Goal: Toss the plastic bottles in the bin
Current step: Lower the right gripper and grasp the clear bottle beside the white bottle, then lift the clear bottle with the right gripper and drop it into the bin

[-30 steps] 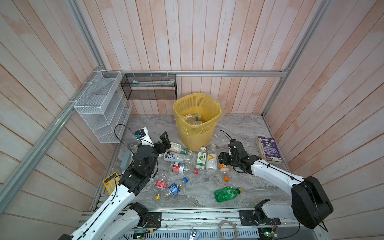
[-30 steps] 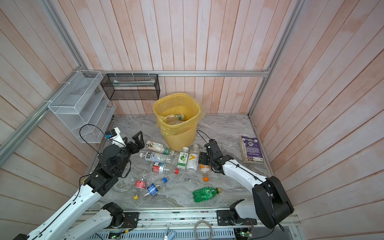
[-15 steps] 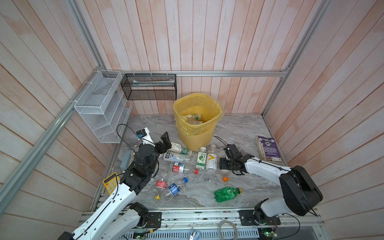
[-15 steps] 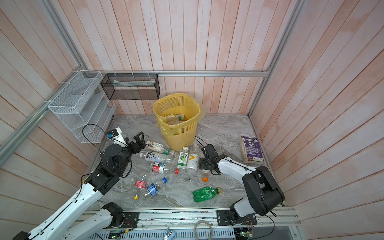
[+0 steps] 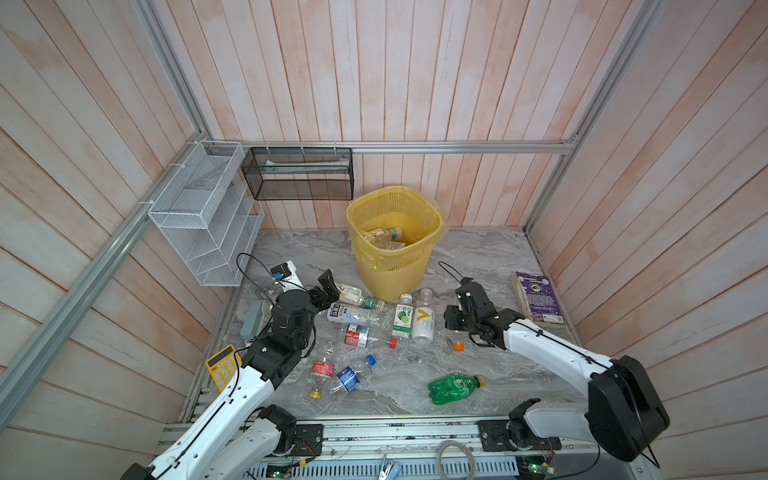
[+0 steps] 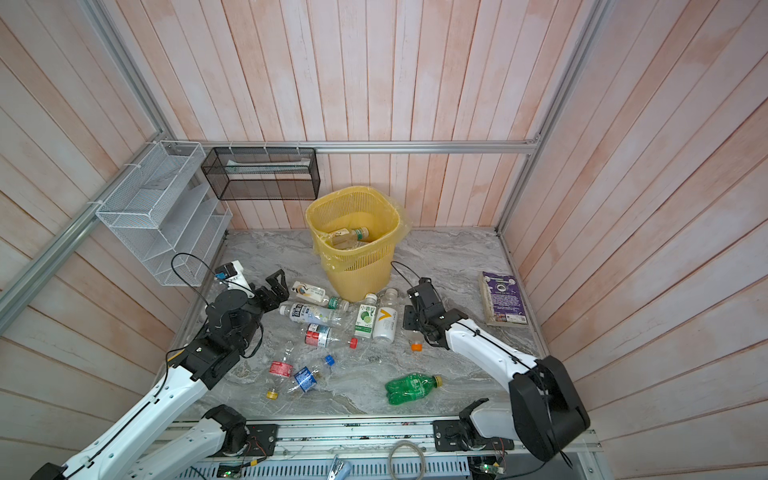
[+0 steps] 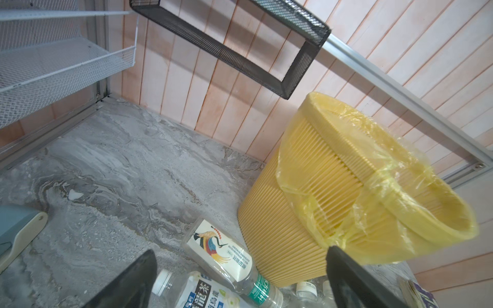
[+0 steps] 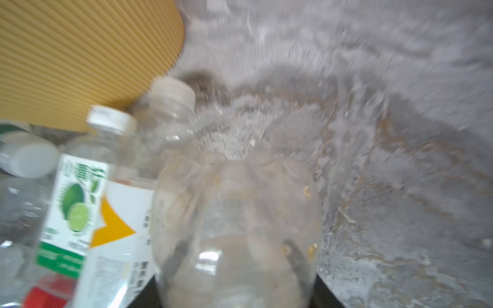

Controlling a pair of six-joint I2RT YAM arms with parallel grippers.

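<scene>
Right end effector (image 5: 456,327) is clamped on a clear orange-capped bottle (image 8: 234,226); left end effector (image 5: 328,287) stands wide open, empty. Yellow bin (image 5: 395,270) holds bottles (image 5: 388,235).

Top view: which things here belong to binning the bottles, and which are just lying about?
Job: bin, green bottle, lime-label bottle, crane-label bottle, orange-capped bottle.
Lying about: purple book, yellow calculator, white rack, black basket.
</scene>
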